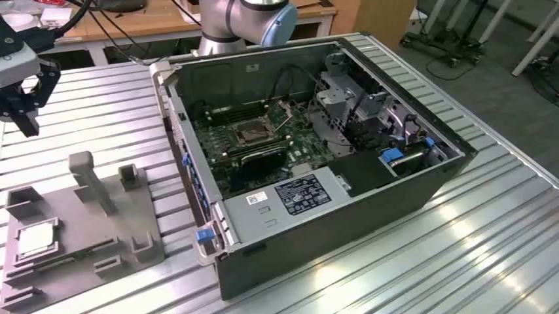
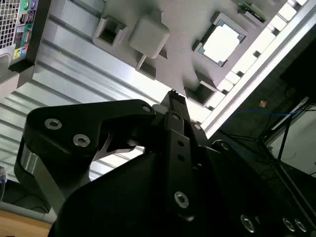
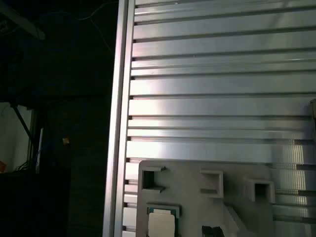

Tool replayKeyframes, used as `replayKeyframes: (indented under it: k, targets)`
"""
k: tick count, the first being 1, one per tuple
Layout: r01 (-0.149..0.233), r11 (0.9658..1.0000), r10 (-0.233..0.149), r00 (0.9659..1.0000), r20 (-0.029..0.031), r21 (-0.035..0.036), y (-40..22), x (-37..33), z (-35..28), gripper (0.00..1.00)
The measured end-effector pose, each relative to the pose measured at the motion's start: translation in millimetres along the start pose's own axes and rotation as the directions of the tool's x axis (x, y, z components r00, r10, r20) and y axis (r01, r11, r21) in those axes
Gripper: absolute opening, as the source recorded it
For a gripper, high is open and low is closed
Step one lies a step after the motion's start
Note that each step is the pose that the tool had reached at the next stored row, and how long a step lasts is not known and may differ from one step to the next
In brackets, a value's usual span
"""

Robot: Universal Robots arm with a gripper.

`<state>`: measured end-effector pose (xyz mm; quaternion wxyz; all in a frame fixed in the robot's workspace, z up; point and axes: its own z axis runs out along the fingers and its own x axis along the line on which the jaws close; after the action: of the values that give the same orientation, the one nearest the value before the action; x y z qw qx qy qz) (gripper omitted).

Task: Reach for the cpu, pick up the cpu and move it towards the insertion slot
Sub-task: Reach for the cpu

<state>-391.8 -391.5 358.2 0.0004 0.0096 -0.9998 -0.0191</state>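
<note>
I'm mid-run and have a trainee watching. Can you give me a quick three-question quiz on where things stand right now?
1. True or false: the cpu already sits in the insertion slot.
2. Where is the end effector? A: touching the cpu. B: over the slatted table, apart from the cpu. C: inside the insertion slot.
3. In a few words: what is the cpu lying in?

Key: 1 false. 2 B. 3 a recess of the grey tray, as both wrist views also show.
</note>
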Motion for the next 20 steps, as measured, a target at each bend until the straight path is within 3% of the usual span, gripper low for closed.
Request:
replayKeyframes:
  k: [11,20]
  targets:
    - [0.0,1.0,0.0,1.0,0.0,0.0,0.1,2.6,0.4,0.11]
    - [0.0,1.0,0.0,1.0,0.0,0.0,0.2,11.5,1.7,0.11]
